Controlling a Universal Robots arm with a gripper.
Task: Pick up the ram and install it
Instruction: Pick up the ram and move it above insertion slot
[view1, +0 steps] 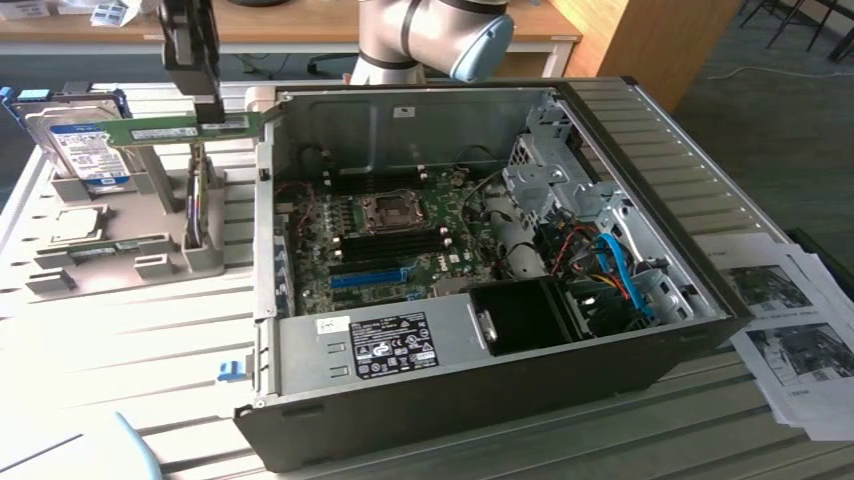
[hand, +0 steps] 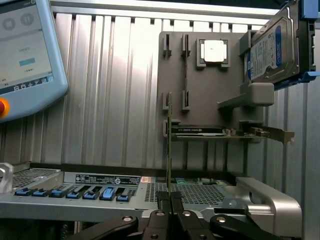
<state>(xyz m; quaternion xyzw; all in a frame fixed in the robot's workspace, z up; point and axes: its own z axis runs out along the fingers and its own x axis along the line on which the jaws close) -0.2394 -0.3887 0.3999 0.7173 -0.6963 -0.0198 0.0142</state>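
1. Your gripper (view1: 207, 110) is grasping the ram (view1: 160, 128). The fingers (hand: 162, 201) are clenched on the flat faces of the thin green stick, so in the wrist view it is showing as a narrow edge-on line rising from between them.
2. The ram is hanging in the air with its long edge level, above the gray fixture tray (view1: 120, 250). One end is reaching toward the corner of the open computer case (view1: 267, 100). By my reading, it is being carried level so that its contact edge can meet a slot squarely rather than corner first.
3. The fingers are pinching the stick roughly mid-length, which I judge is balancing it and leaving both ends free.
4. The case is lying on its side with the motherboard (view1: 400, 235) facing up, so the black memory slots (view1: 380, 186) are opening upward. The ram is sitting well apart from them, outside the case wall. The pick-up looks done and the installing is not.
5. The hard drive (view1: 80, 150) is leaning in its cradle on the tray, just beside the ram, and nothing is touching it. The bright blue slot (view1: 367, 277) is lying lower on the board.
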